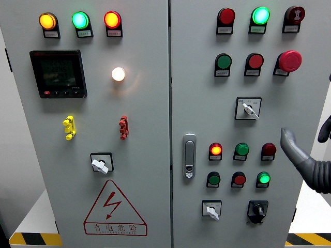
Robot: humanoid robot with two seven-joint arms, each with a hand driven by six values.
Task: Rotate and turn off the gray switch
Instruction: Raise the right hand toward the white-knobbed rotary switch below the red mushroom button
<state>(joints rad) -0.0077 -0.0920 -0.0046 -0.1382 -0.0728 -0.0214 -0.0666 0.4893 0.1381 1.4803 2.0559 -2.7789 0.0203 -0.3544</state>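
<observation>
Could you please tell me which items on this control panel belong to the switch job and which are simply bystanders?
Job:
gray rotary switches; which is meant, unclear
right hand

Bystanders:
black switch
red mushroom button
door handle
meter display
warning triangle

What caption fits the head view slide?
Robot's right hand, fingers together, nears gray electrical cabinet beside its white-handled gray rotary switch.
</observation>
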